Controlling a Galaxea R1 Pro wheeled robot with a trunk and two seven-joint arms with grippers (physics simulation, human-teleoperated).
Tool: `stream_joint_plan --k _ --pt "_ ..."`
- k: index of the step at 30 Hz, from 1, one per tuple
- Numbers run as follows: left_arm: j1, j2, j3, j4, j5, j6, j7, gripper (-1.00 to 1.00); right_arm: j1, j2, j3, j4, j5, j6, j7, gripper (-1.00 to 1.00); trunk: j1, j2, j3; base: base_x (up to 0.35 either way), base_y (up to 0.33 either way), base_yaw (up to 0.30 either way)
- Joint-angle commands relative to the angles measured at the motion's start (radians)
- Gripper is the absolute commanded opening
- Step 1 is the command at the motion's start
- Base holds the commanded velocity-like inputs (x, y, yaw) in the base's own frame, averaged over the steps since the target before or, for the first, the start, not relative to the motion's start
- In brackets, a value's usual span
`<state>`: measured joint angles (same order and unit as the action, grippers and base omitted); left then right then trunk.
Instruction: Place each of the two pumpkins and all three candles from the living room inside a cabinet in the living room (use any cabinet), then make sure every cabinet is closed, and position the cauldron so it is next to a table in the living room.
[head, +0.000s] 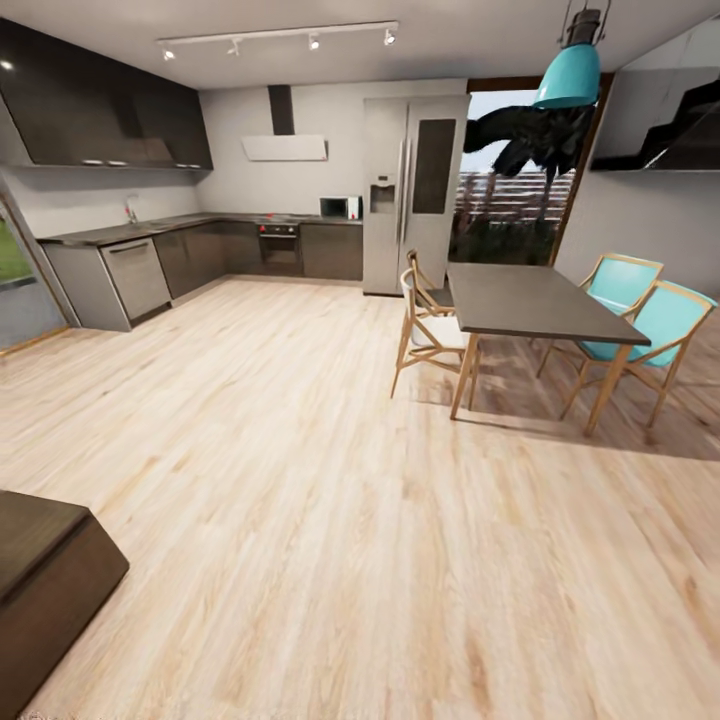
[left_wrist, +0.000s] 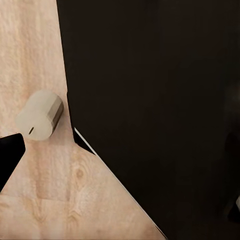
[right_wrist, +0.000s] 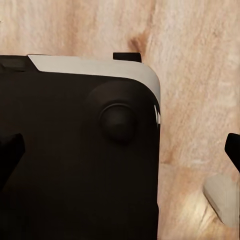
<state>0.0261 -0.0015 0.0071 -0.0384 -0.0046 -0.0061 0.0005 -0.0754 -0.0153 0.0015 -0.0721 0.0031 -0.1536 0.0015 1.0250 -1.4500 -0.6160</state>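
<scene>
1. A light wood plank floor is seen along one side of the frame.
2. A large black body is seen over most of the frame, its identity not discernible.
3. A pale grey cylinder is seen standing on the floor, just beside the black body.
4. A black fingertip of the end effector is seen at the frame's edge, near the cylinder.

A candle is seen in the left wrist view, standing upright on the pale wood floor, its flat round end and short wick shown, just beside a dark body. In the head view, a dark-brown cabinet corner is seen at the lower left.
</scene>
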Motion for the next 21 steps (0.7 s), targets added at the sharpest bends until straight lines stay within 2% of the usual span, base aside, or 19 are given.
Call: stream_joint_plan --k 1,21 --pt "0.000 0.000 0.000 0.000 0.000 0.000 0.000 1.00 0.000 0.000 0.000 0.000 0.000 0.000 0.000 1.00 0.000 0.000 -0.001 0.000 -0.005 0.202" --pt "0.000 0.000 0.001 0.000 0.001 0.000 0.000 1.00 0.000 0.000 0.000 0.001 0.000 0.000 0.000 1.00 0.000 0.000 -0.026 0.000 0.000 0.202"
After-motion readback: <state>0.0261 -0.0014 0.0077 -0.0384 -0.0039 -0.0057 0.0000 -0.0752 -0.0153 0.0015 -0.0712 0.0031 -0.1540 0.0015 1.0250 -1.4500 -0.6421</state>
